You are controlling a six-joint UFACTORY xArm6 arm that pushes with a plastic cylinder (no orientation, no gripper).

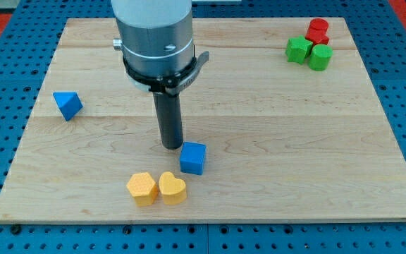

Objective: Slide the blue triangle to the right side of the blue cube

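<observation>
The blue triangle (68,105) lies near the board's left edge, at mid height. The blue cube (193,157) sits below the board's centre. My tip (171,145) rests on the board just left of and slightly above the blue cube, close to it or touching it. The tip is far to the right of the blue triangle. The arm's grey body rises above the rod and hides part of the board's top middle.
A yellow hexagonal block (142,188) and a yellow heart block (173,188) sit side by side below and left of the cube. Two red blocks (317,31) and two green blocks (309,53) cluster at the top right. The wooden board (273,141) lies on a blue pegboard.
</observation>
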